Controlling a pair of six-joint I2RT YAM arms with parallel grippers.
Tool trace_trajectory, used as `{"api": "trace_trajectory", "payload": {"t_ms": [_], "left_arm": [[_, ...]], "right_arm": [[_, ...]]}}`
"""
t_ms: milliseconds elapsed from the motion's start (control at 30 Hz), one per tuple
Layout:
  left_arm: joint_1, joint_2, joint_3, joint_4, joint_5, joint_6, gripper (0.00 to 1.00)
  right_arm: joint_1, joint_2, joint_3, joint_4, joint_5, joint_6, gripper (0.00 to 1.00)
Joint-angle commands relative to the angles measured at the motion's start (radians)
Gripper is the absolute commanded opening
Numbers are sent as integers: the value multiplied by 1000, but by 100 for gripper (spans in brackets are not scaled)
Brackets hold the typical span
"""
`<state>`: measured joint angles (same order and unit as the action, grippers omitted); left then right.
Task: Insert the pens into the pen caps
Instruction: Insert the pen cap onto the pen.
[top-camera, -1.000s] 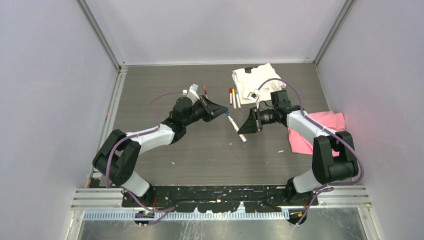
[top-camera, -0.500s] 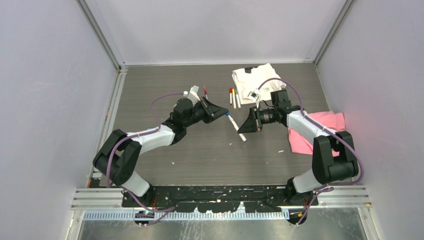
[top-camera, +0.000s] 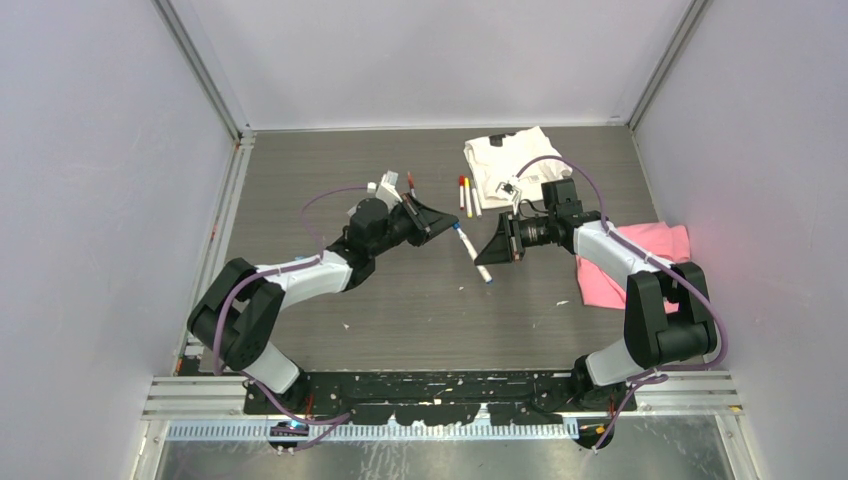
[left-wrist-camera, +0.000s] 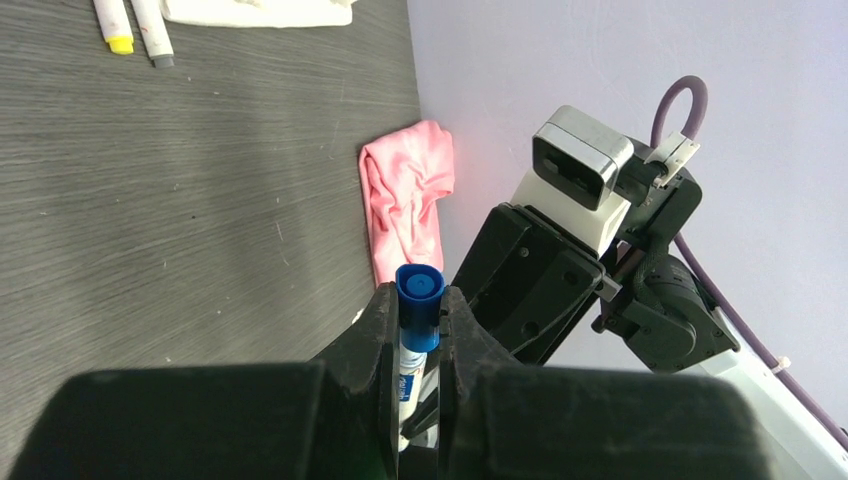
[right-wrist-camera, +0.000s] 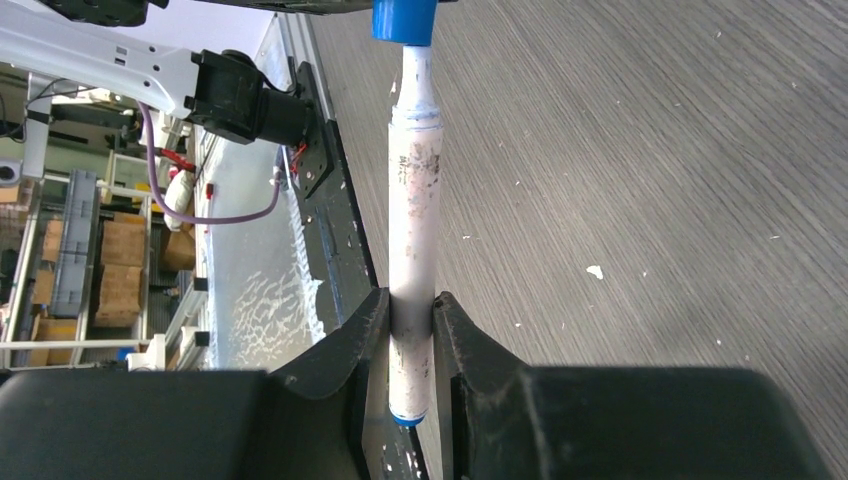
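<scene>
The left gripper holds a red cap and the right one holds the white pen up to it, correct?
Not quite: the cap in the left gripper is blue, not red; the left wrist view shows it. The right gripper does hold the white pen up to it.

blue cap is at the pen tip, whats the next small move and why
Probably push the two claws toward each other along the pen's axis. The right claw grips the white pen, the left claw grips the blue cap, and the pen's narrow neck shows bare below the cap, so it looks only partly seated.
</scene>
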<state>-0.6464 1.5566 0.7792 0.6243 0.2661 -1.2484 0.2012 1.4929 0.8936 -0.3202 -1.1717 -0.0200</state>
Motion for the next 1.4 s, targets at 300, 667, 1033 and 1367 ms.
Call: {"api": "trace_trajectory", "payload": {"t_ms": [300,667,1033,1367], "left_arm": [[-37,-35,46,-170,5,111,1],[-80,-35,61,-123,23,57,3],[-87,-57,44,-141,5,34,15],[-87,-97,39,-200,9,64,37]], "right_arm": [[3,-19,11,100,-19,44,1],[4,-13,-6,178,60,118,1],[2,-16,-11,188,60,118,1],[-1,-23,-14,187,40,112,1]]}}
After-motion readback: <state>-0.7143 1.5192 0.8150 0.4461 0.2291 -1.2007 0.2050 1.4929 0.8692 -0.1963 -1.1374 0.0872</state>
